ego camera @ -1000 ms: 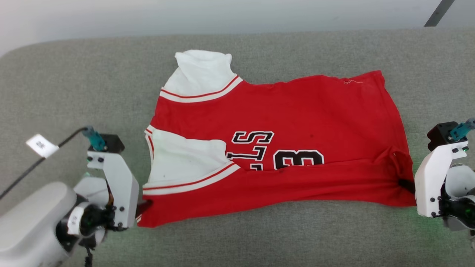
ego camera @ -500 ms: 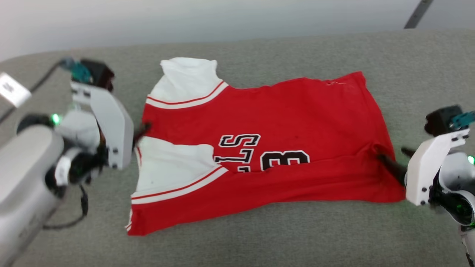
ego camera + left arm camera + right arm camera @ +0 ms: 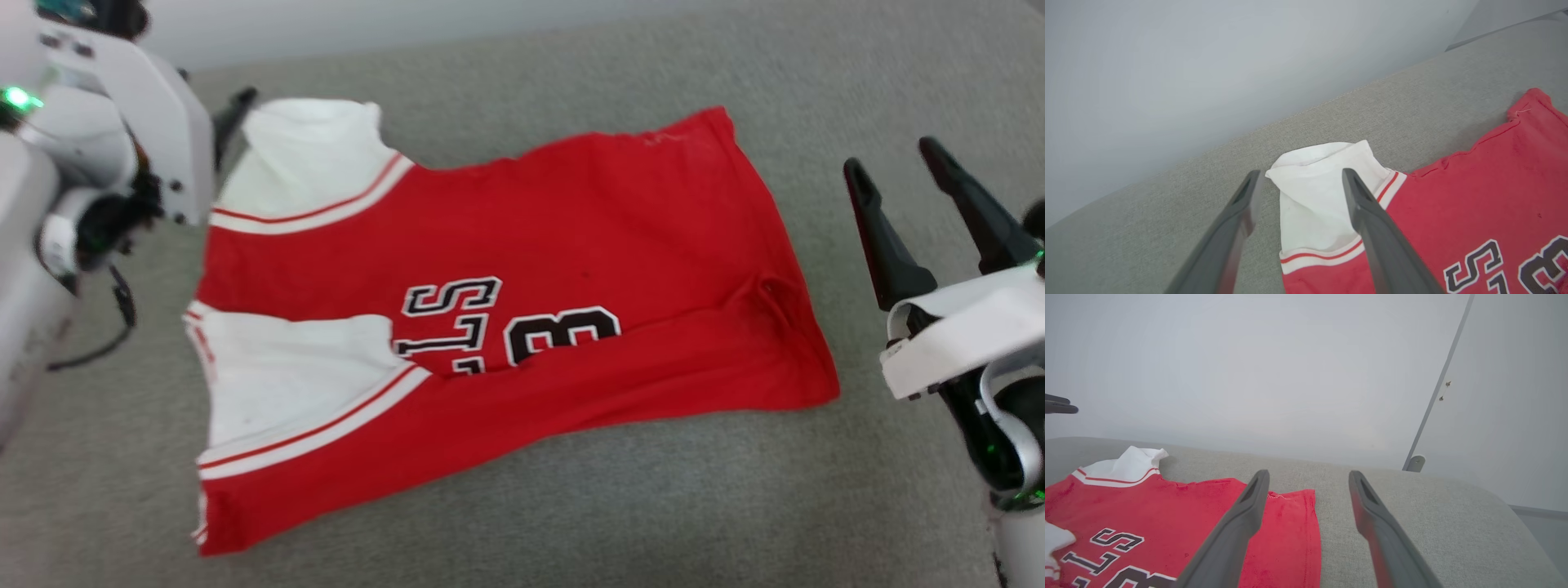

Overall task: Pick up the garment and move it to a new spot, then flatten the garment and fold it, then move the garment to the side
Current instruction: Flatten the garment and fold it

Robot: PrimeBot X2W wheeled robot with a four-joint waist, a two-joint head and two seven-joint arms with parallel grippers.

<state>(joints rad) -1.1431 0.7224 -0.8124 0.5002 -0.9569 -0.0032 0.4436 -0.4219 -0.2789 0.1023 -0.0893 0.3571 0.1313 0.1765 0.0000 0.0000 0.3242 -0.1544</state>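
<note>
Red garment (image 3: pixel 506 269) lies flat mid-frame on grey upholstery (image 3: pixel 571 506); the right gripper (image 3: pixel 891 159), fingers spread, stands clear off its right edge. Left wrist view: the left gripper (image 3: pixel 1300 173), spread wide, frames the white sleeve (image 3: pixel 1314 196) at centre. Right wrist view: garment at lower left, one of the spread fingers crossing its red corner.

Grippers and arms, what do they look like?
The left gripper and right gripper each have two long, dark, tapered jaws on a white angular bracket. Green lights glow at both wrists; a black cable loops beside the left arm.
</note>
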